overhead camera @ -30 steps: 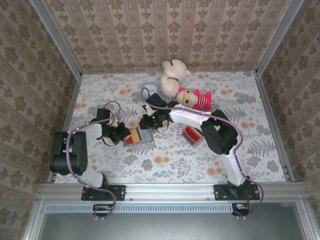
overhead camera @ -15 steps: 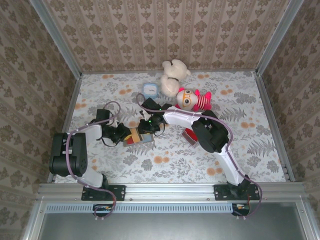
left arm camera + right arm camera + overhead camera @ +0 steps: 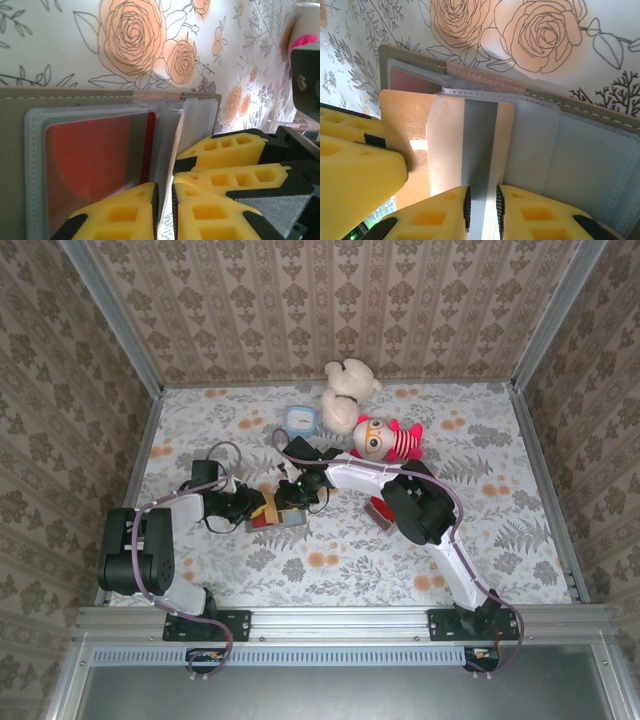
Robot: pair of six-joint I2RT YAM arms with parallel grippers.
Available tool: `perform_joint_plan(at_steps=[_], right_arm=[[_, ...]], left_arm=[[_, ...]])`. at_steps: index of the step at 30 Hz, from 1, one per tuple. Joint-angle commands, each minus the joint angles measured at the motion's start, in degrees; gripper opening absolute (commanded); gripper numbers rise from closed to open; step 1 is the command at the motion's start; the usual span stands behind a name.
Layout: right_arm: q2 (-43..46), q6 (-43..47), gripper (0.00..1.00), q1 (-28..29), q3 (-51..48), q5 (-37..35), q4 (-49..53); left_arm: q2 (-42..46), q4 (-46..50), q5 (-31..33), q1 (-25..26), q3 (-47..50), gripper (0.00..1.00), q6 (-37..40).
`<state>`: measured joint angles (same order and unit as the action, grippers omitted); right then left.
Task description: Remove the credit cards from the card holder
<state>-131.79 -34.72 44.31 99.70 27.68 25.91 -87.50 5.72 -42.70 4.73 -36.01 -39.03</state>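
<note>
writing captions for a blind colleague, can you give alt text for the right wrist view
The right end effector is part open around the near edge of a tan, grey-striped credit card that sits in a clear pocket of the open grey card holder. Another yellow finger sits at the left, and a rose-patterned tablecloth lies beneath it all.

L gripper (image 3: pixel 258 509), R gripper (image 3: pixel 289 500) at card holder (image 3: pixel 291 522) (mid-left).

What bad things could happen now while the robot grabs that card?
The striped card lies partly under a clear pocket, so it may snag when the right gripper pulls. The left gripper is closing on another tan card in the card holder, so the holder could slip and drag along.
</note>
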Motion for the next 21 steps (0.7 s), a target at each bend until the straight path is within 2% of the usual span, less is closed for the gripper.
perform_joint_plan(at_steps=[1, 8, 14, 18, 21], right_arm=[[-1.02, 0.0, 0.24, 0.59, 0.74, 1.6, 1.15], [0.46, -0.34, 0.25, -0.41, -0.91, -0.73, 1.39], [2.69, -0.79, 0.25, -1.64, -3.54, -0.96, -0.07], [6.42, -0.37, 0.27, -2.21, -6.03, -0.64, -2.34], [11.32, -0.59, 0.35, -2.81, -8.72, 0.21, -5.76]], left_arm=[[-0.51, 1.75, -0.18, -0.43, -0.82, 0.1, 0.74], [3.67, 13.2, 8.58, -0.51, -3.63, 0.0, 5.83], [10.67, 25.69, 18.07, -0.6, -7.68, 0.0, 10.38], [15.87, 30.28, 21.38, -0.6, -10.02, 0.0, 11.33], [19.45, 29.58, 19.79, -0.65, -10.74, 0.0, 10.41]])
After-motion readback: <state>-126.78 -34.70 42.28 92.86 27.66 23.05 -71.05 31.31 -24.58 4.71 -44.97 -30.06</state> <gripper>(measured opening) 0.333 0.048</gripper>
